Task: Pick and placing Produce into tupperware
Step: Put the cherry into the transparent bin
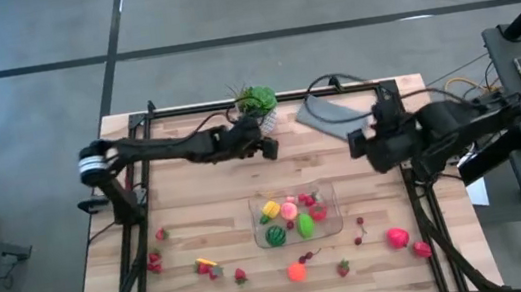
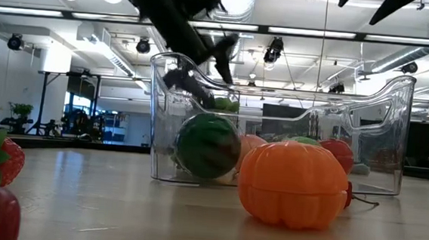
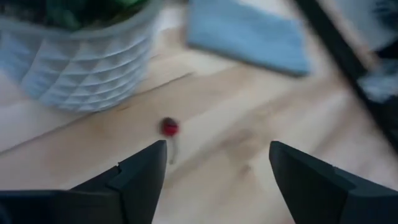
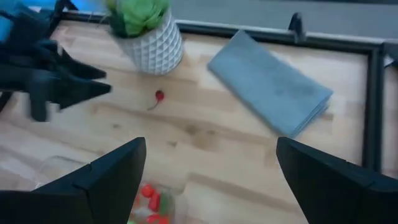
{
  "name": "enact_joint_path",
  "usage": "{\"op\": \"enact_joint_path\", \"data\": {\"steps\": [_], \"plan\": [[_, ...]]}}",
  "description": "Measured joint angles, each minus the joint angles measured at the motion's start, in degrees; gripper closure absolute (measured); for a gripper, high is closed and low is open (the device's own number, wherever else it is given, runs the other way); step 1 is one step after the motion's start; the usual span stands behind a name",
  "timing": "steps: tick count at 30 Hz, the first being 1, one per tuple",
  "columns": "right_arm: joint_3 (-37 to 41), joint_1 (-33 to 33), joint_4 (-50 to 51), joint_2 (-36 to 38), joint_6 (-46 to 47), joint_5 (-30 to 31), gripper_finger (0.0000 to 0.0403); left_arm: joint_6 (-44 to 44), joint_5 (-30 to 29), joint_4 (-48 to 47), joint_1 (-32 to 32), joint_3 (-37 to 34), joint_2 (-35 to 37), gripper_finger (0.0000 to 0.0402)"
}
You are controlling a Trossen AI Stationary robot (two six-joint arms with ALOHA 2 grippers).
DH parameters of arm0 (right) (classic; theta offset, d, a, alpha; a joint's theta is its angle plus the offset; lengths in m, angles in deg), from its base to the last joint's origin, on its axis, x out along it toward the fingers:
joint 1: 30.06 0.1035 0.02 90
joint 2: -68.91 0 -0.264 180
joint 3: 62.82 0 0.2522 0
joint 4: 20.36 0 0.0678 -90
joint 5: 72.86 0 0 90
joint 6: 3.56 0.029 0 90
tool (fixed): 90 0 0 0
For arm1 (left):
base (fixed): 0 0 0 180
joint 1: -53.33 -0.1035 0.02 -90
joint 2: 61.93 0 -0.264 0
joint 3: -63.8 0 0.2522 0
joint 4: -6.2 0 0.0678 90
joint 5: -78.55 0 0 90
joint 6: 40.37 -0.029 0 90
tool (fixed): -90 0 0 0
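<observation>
The left arm reaches across the far side of the table, its left gripper (image 3: 214, 162) spread above a lone cherry (image 3: 169, 127) beside the potted plant (image 1: 256, 101). The right gripper (image 4: 208, 168) hangs spread at the right edge. One tupperware (image 1: 321, 190) sits mid-table holding about ten produce pieces; roughly a dozen lie scattered nearer.

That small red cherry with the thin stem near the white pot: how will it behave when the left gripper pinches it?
The small red cherry looks round and glossy, so it may roll or slip sideways. It is tiny against the open left gripper, so a pinch could easily miss. Its thin stem probably limits rolling.
</observation>
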Motion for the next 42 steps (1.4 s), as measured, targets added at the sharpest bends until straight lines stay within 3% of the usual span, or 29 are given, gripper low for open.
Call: {"op": "enact_joint_path", "data": {"steps": [9,22,32,42], "plan": [[0.29,-4.79,0.63,5.66,-12.39,3.53,0.0051,8.19,2.76,-2.54,-2.29,7.85,-12.25,0.0150],[1.03,-4.91,0.85,9.48,-15.81,3.93,0.0051,9.02,0.36,-10.58,-3.32,17.01,-21.18,0.0150],[1.10,-4.91,0.84,9.69,-16.78,3.93,0.0051,13.25,1.00,-10.34,-3.41,17.56,-22.77,0.0154],[1.10,-4.91,0.84,9.74,-17.60,3.95,0.0051,14.16,-0.22,-10.10,-3.43,16.81,-22.77,0.0215]]}}
